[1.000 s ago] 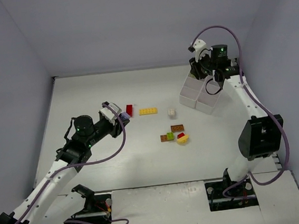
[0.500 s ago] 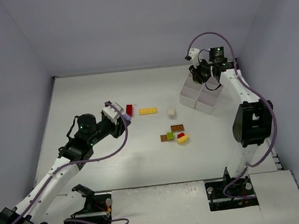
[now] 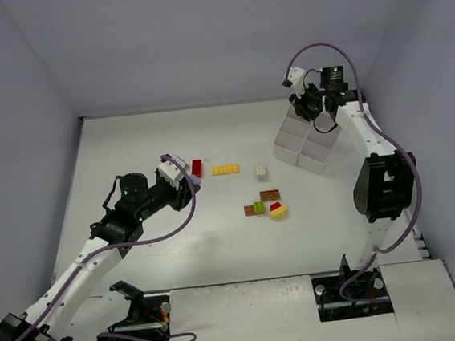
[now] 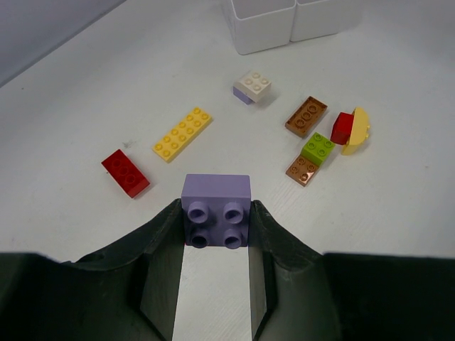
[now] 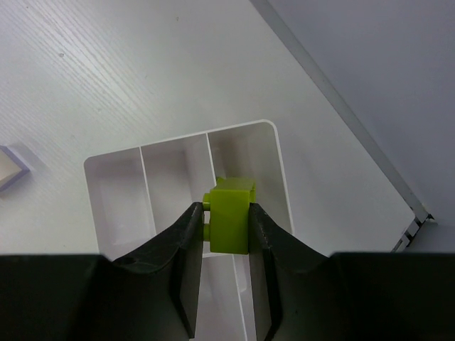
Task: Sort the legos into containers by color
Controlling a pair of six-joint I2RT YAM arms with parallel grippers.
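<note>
Right end effector [image 5: 225, 213] grips lime brick [image 5: 231, 229], hiding part of tray [image 5: 245, 153]; left end effector [image 4: 217, 207] grips lavender brick [image 4: 216, 193].

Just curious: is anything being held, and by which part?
The left jaws pinch the lavender brick by its sides; the right jaws, the lime brick likewise.

Table [image 3: 129, 148] with scattered legos [image 3: 226, 169], tray [image 3: 290, 146]
</note>
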